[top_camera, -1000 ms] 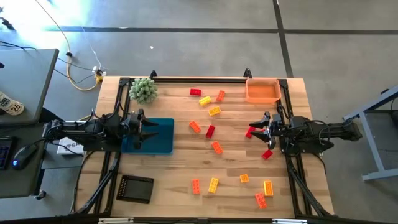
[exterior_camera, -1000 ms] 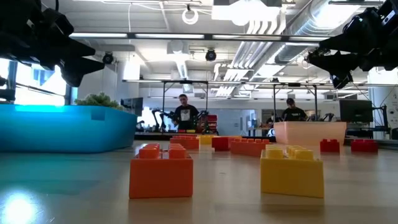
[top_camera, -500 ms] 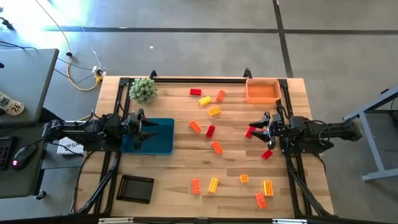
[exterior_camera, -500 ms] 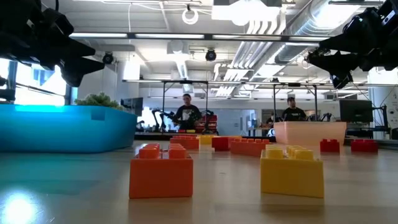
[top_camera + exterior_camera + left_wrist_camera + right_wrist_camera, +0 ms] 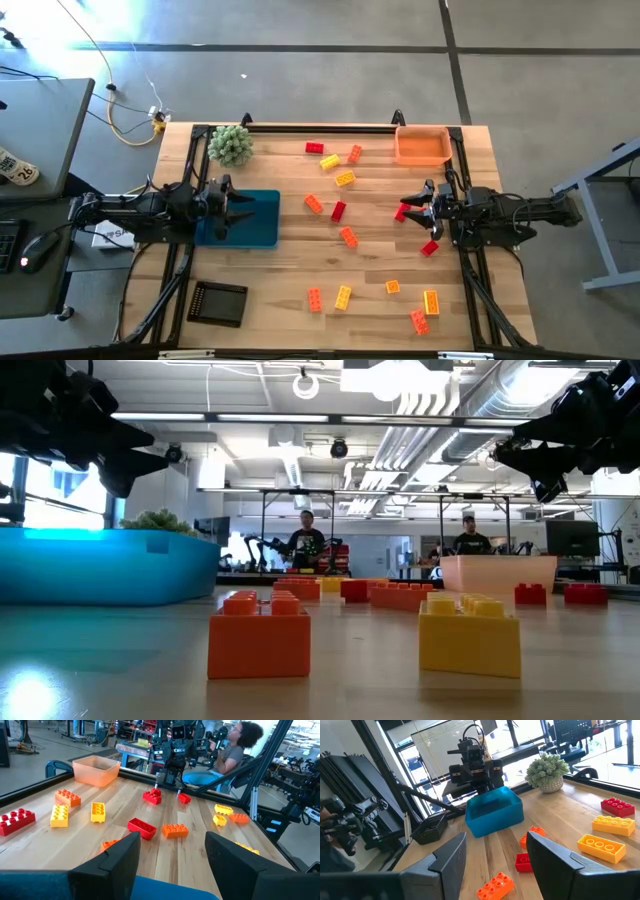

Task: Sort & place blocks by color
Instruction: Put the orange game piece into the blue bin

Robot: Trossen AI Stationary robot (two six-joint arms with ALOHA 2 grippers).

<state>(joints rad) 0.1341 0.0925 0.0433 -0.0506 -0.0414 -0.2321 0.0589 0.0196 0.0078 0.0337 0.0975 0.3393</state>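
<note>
Both hands spread and empty; the right hand (image 5: 418, 208), frame right, could knock the red block (image 5: 403, 212) below it away

grey concrete floor (image 5: 330, 70), side desk (image 5: 35, 130), ceiling lights (image 5: 310, 380)

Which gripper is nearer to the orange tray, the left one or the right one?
Right. The right gripper hangs just in front of the orange tray; the left gripper is across the table, over the blue tray.
</note>
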